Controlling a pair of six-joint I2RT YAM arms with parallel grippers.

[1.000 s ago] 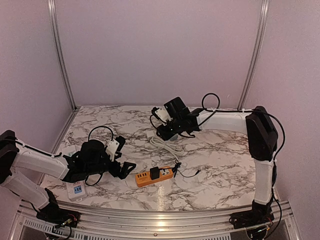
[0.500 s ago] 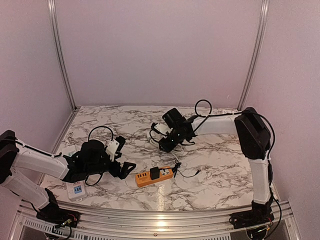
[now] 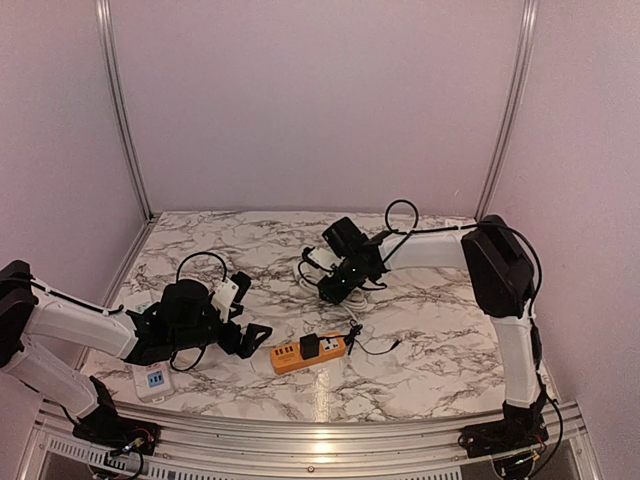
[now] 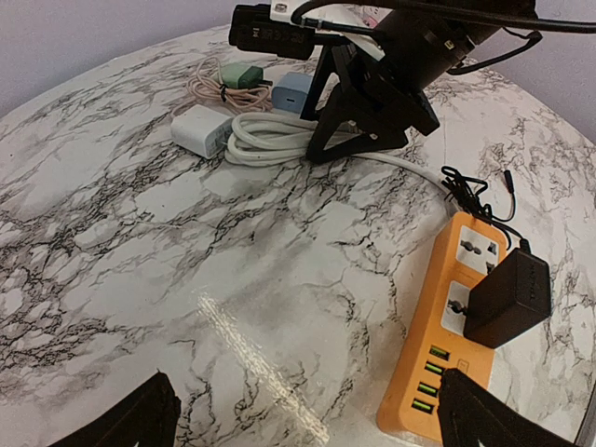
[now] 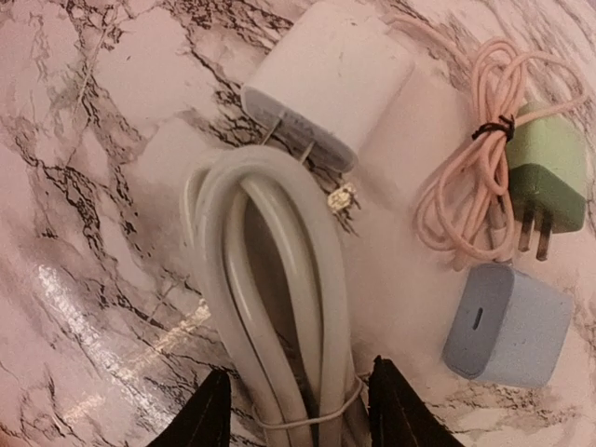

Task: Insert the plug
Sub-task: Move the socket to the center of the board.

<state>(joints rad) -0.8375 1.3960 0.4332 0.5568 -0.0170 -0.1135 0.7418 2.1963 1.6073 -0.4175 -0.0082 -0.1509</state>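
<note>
Left arm and right arm: white link shells, black joint housings, black bases. Black cable loop at each wrist. Left hand and right hand: black. White block on left wrist.

At the bottom you see the right gripper, one dark finger on each side of the looped white cable; you cannot tell if they squeeze it. Just past the loop lies a white plug, its prongs pointing at the cable. To the right sit a bundled pink cord, a green plug touching it, and a blue-grey block on the marble table.
</note>
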